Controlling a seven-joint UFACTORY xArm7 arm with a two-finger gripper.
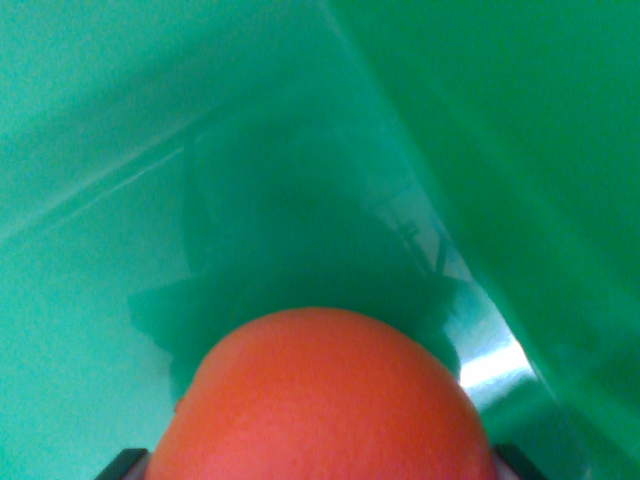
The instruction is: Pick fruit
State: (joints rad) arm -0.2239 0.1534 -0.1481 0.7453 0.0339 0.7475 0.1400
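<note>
One wrist view is all there is, and most of it is filled by a glossy green surface [120,150] that bends into a steeper green wall [560,150] on the wrist view's right, the two meeting along a slanted crease. Whether this is a bin, a tray or a sheet cannot be told; no edge or rim is in frame, and nothing of the room shows. A dark, blurred reflection sits in the sheen at the centre, too smeared to read, with a bright glare patch low on the right.

Next in size, an orange fruit [325,405] fills the bottom centre, cut off by the lower edge. Two dark gripper fingertips [125,466] peek out at the bottom corners, flanking the fruit; they are closed on it and hold it.
</note>
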